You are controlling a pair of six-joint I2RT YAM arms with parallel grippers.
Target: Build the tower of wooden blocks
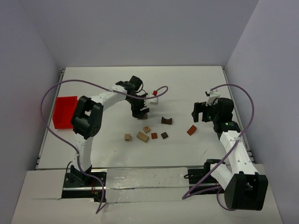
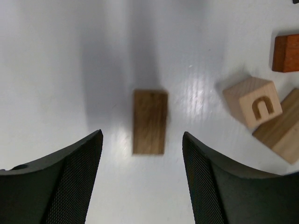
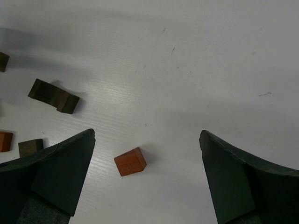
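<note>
While the left fingers [image 2: 70, 177] stand parted above the middle of the worktop [image 1: 187, 84], a flat brown block [image 2: 149, 122] lies on the surface between them, touched by neither. Nothing sits between it and either finger. Just to its near side are a tan cube [image 2: 252, 101] with a U cut into one face and a longer tan block [image 2: 280, 133], close together, with a reddish block [image 2: 286, 52] beside them. A dark arch-shaped block [image 1: 166, 121] and a dark cube [image 1: 164, 135] lie a little to the right, and a small tan cube [image 1: 127, 137] lies to the left. Every piece rests directly on the worktop. The right fingers [image 3: 56, 177], spread wide and holding nothing, hang over a lone reddish-brown block [image 3: 130, 161] set apart on the right. A red bin [image 1: 64, 112] stands at the left edge, well apart.
</note>
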